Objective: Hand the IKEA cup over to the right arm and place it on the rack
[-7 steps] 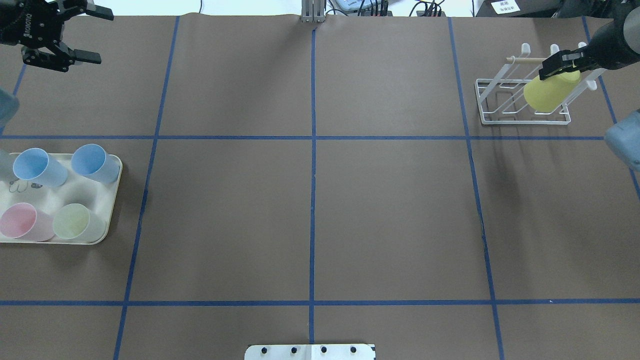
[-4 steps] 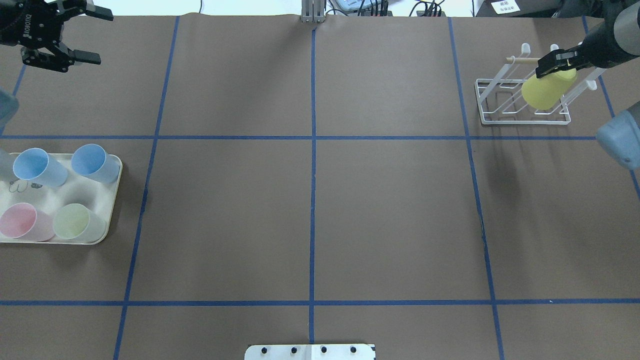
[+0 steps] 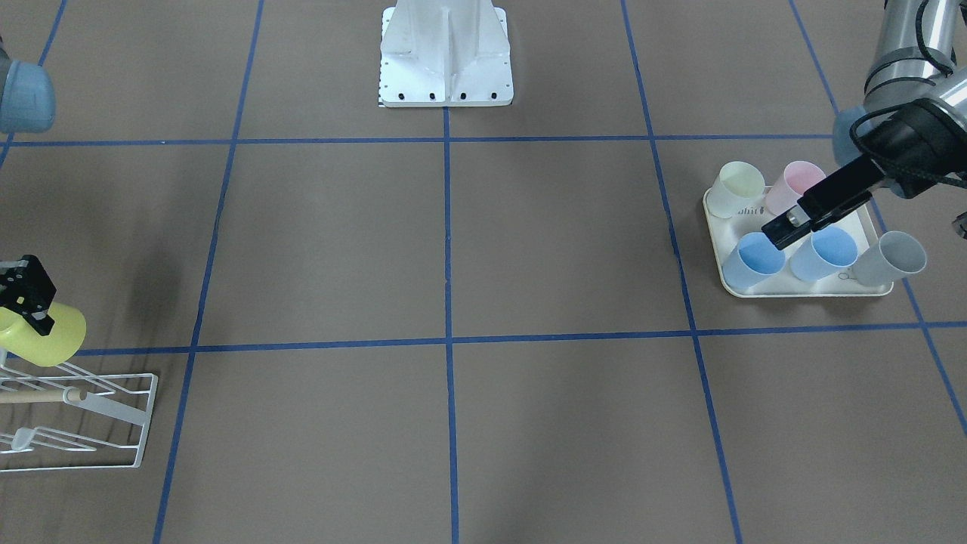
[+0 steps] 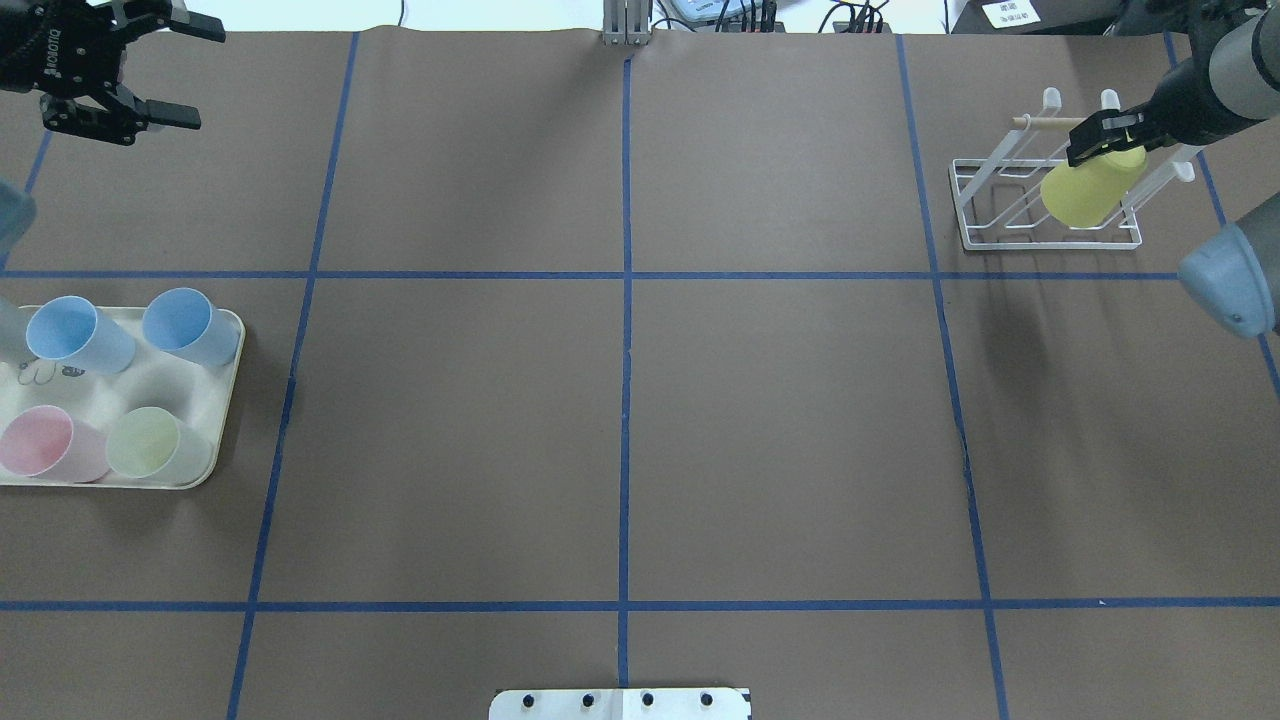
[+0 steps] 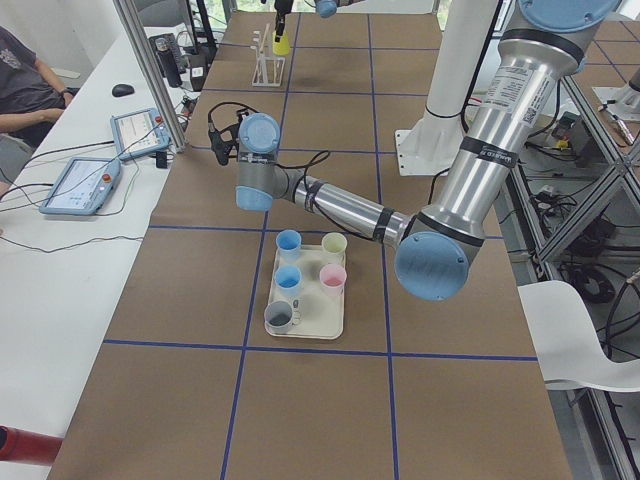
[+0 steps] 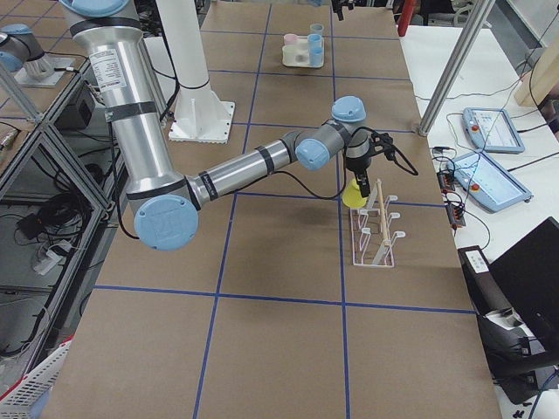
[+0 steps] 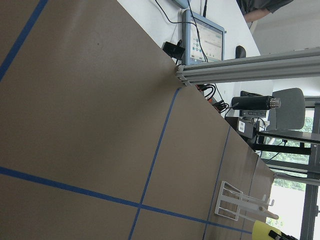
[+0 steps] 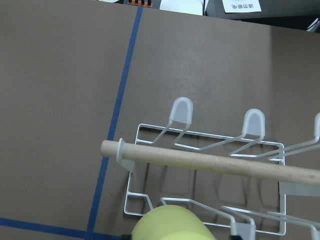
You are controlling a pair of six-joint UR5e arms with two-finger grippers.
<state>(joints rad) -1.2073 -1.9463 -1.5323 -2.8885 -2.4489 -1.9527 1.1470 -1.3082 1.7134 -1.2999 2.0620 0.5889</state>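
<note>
My right gripper (image 4: 1098,134) is shut on a yellow cup (image 4: 1083,190) and holds it tilted just above the white wire rack (image 4: 1000,236) with the wooden dowel (image 4: 1045,121). In the front-facing view the cup (image 3: 47,338) hangs over the rack's (image 3: 113,412) far edge. In the right wrist view the cup's end (image 8: 172,225) sits below the dowel (image 8: 210,162). I cannot tell whether the cup touches a prong. My left gripper (image 4: 205,72) is open and empty at the far left back corner.
A cream tray (image 4: 226,400) at the left holds two blue cups, a pink one and a pale green one; a grey cup (image 3: 891,257) stands at its end. Blue tape lines cross the brown table cover. The right arm's elbow (image 4: 1230,280) hangs over the right edge.
My right gripper has carried the yellow cup a little to the left over the rack. The right elbow has swung left too. The left gripper has stayed open in place.
</note>
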